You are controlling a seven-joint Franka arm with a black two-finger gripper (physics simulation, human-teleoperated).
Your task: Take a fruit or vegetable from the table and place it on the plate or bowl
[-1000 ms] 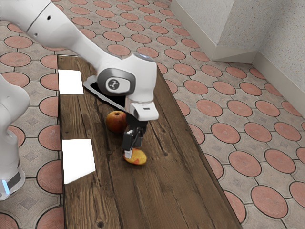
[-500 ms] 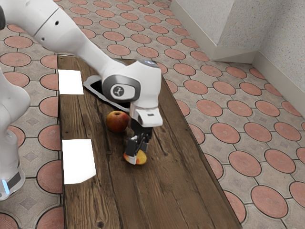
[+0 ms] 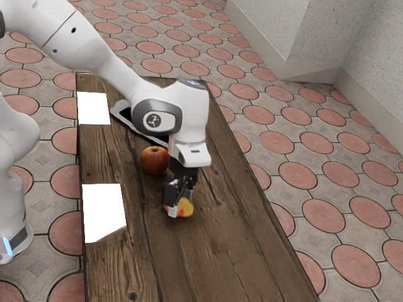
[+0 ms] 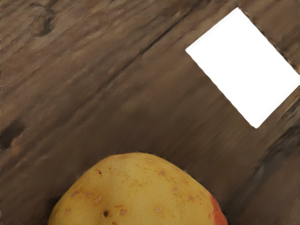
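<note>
A yellow-and-red fruit point(image 3: 184, 207) lies at the middle of the wooden table, and my gripper point(image 3: 176, 202) reaches straight down onto it, with its black fingers shut on the fruit's sides. In the wrist view the fruit point(image 4: 136, 192) is a large speckled yellow shape just under my hand. A red apple point(image 3: 154, 160) stands a little behind the gripper, apart from it. Farther back lies a dark plate point(image 3: 122, 114) with a grey rim, mostly hidden by my arm.
Two white rectangles lie along the table's edge at the exterior view's left, one point(image 3: 93, 108) beside the plate and one point(image 3: 104, 212) level with the gripper, which also shows in the wrist view point(image 4: 243, 65). The table's near part point(image 3: 208, 264) is bare wood.
My hand came lower over the fruit and the fingers closed on it. The fruit still lies in about the same place and pose under the fingers.
</note>
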